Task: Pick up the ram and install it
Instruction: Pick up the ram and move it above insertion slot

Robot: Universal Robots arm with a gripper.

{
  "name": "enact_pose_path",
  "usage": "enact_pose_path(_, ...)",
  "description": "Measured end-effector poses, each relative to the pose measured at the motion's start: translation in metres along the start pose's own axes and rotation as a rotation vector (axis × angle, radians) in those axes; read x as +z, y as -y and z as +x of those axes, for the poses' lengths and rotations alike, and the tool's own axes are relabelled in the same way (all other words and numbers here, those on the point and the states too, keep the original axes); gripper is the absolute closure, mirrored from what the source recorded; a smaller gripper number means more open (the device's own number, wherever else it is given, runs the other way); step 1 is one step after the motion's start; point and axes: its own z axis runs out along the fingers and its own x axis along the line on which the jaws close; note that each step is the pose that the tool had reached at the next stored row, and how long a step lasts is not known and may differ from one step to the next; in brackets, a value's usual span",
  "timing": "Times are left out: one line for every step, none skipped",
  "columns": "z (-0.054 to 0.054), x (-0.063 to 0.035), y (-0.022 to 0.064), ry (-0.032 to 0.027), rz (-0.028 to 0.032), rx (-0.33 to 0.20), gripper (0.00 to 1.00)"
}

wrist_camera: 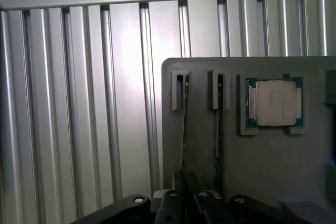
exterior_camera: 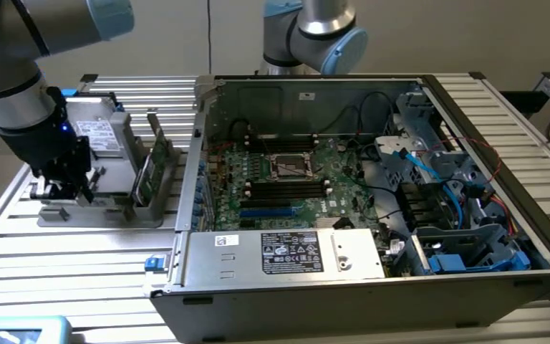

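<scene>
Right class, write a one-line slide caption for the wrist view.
Gripper closed on the ram, edge-on in a grey holder beside a second stick and a processor chip.

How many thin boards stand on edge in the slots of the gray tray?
2. One board stands in the slot farther from the CPU; the other board stands in the slot nearer the CPU. None seems hidden.

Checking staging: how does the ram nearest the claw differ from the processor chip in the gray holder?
The ram stands on edge in a narrow slot; the processor chip lies flat in a square pocket. The ram is long and thin; the chip is square with a silver lid. The ram runs up to the claw; the chip sits apart. Both rest in the gray holder.
</scene>
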Motion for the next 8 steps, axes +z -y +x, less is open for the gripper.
enact_pose_path(0.0, -0.0045, 0.0, -0.0001, -0.0001, -0.001, 0.86)
enact_pose_path(0.0, -0.0089, 0.0, 0.0, 0.0001, -0.003, 0.86)
enact_pose_path(0.0, -0.0136, 0.0, 0.0, 0.0, -0.006, 0.86)
enact_pose_path(0.0, -0.0181, 0.0001, 0.0, -0.0001, -0.012, 0.86)
enact_pose_path(0.0, -0.0222, 0.0001, 0.0, -0.0001, -0.021, 0.86)
enact_pose_path(0.0, -0.0248, 0.0001, 0.0001, -0.0001, -0.035, 0.86)
enact_pose_path(0.0, -0.0273, 0.0001, 0.0002, -0.0003, -0.05, 0.86)
enact_pose_path(0.0, -0.0297, 0.0001, 0.0002, -0.0004, -0.064, 0.86)
